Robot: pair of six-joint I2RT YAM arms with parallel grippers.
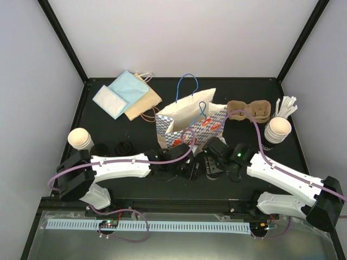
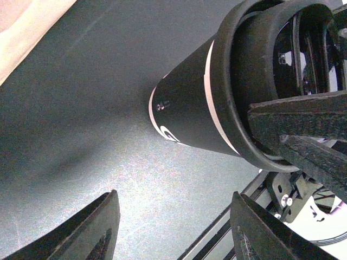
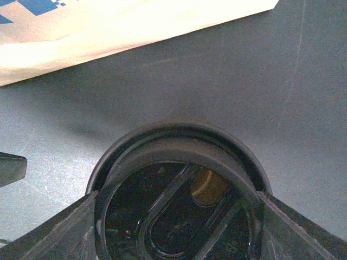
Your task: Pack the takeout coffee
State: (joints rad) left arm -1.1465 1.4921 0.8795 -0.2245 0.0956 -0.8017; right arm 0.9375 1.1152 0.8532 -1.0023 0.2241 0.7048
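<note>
surface: dark matte table (image 1: pixel 103 122) lay between pale walls (image 1: pixel 179 38).
left gripper (image 2: pixel 173 216): fingers (image 2: pixel 92 227) stood apart with nothing between them, low beside the cup.
right gripper (image 3: pixel 179 216): was clamped on the black lid (image 3: pixel 179 157), one finger at each side.
cup (image 2: pixel 184 114): dark-walled, sat under that lid, base toward the table.
bag (image 1: pixel 187 122): blue-checked, stood upright at mid-table, just behind both grippers.
cup tray (image 1: pixel 248 110): lay right of the bag, near the back.

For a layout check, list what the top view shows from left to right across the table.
Left paper cup → black lids → checked bag → cup tray → right paper cup.
</note>
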